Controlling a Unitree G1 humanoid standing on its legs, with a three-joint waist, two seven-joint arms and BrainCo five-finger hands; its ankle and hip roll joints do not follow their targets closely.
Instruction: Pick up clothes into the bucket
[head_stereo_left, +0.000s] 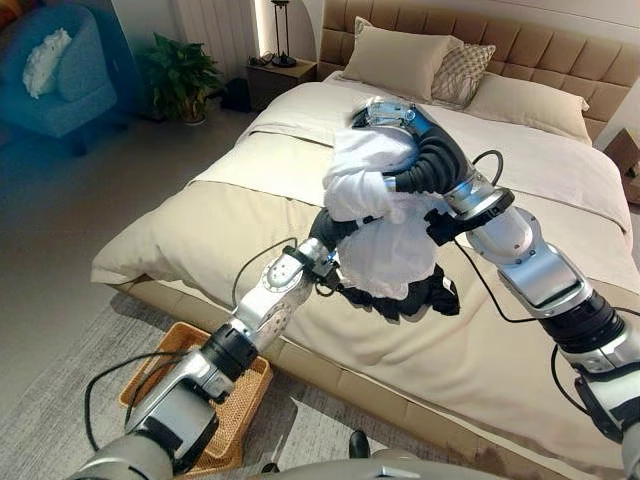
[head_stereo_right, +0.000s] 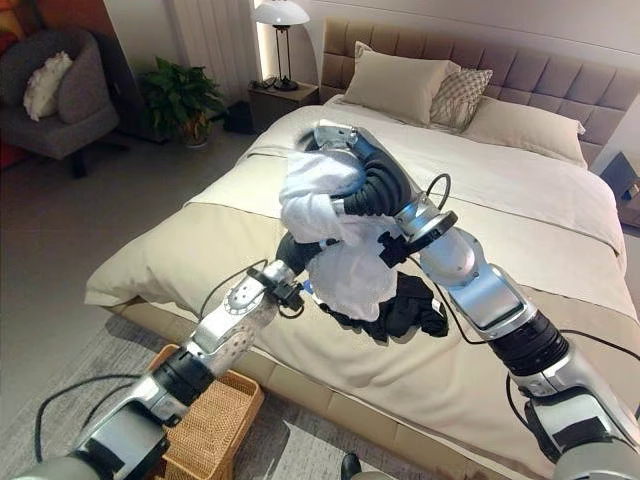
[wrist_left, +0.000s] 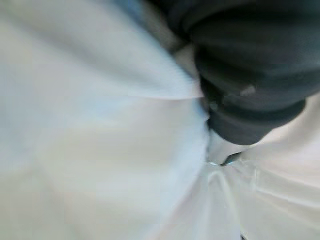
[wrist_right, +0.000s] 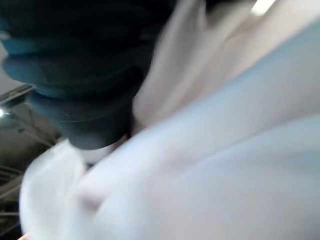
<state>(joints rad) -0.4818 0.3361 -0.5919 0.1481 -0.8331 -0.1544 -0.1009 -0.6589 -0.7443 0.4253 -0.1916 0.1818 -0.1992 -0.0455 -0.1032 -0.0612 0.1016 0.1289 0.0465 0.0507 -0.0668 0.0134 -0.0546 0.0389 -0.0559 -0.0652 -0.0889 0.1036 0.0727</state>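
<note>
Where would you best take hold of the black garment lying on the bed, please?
Probably the black garment at its bunched outer edge by the right arm, coming from above. That part lies bare on the bed; the white cloth covers the rest.

- The bed (head_stereo_left: 300, 215) stretches across the middle, its headboard (head_stereo_left: 520, 50) at the far end.
- Three pillows (head_stereo_left: 400, 60) lean against the headboard.
- A bundle of clothes (head_stereo_left: 375, 215) is held up above the bed's near edge, between the two arms.
- The right robot hand (head_stereo_left: 385, 113) sits on top of the bundle.
- The basket (head_stereo_left: 240, 400) stands on the floor to the left, just before the bed's near side.
- A nightstand (head_stereo_right: 280, 100) with a lamp (head_stereo_right: 280, 20) stands left of the headboard.
- A plant (head_stereo_left: 180, 75) stands left of the nightstand, and an armchair (head_stereo_left: 60, 80) further left.
</note>
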